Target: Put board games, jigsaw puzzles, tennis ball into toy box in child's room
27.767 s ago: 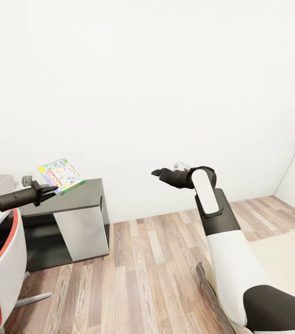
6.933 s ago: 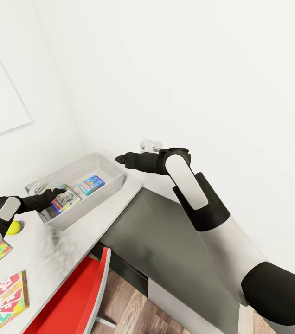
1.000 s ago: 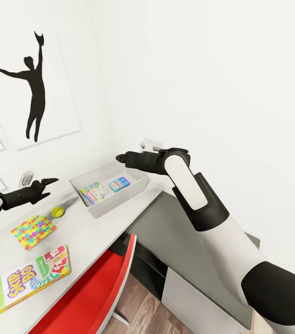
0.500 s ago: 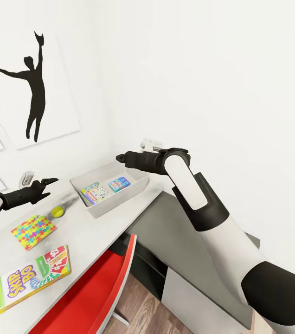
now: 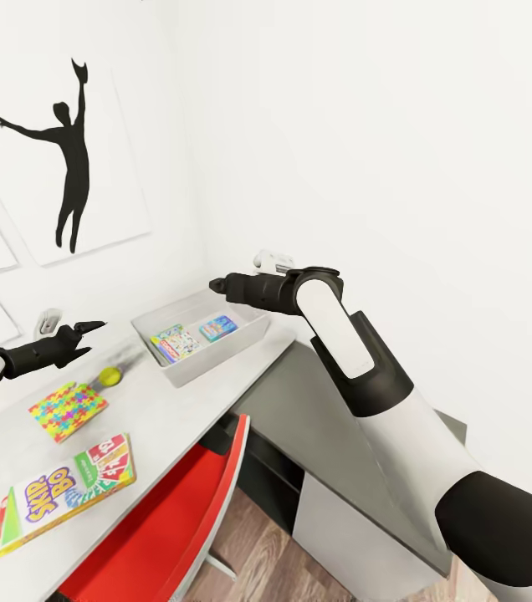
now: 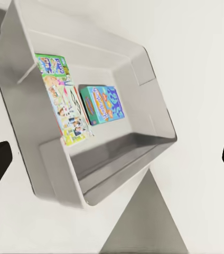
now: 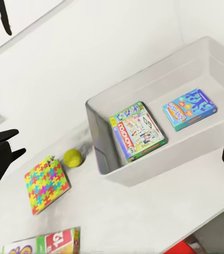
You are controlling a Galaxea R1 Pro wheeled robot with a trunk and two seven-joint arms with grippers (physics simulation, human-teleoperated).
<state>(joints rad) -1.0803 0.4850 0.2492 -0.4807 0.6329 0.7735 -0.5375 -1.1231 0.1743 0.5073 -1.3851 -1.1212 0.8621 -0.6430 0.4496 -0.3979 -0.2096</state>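
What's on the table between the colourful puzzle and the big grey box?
The tennis ball sits between the jigsaw puzzle and the toy box on the table, clearest in the right wrist view.

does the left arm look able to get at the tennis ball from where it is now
Probably yes. The left gripper hovers open above the table, with the tennis ball just below and beside it, nothing lying between them.
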